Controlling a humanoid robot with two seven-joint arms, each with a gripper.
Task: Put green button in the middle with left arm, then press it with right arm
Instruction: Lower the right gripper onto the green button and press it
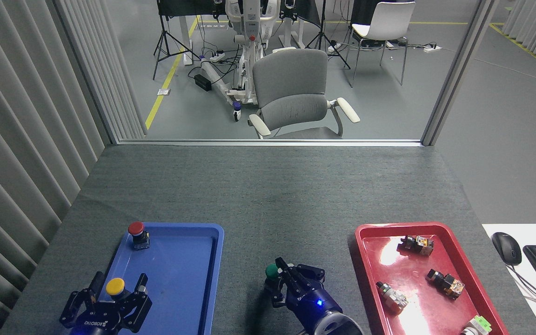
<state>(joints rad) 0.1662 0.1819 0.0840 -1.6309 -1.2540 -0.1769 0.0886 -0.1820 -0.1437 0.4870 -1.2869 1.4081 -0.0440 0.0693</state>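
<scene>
My left gripper [105, 304] hung open and empty over the blue tray [189, 274], around the yellow button [115, 286]. The green button [271, 271] stood on the mat [268, 200] between the trays. My right gripper [291, 279] sat right on it from the right; it was closed. Right arm was nearer, by far.

A dark grey felt table mat [258, 186] carries a blue tray [212, 260], a red tray [360, 251] and the green button [271, 271].
</scene>
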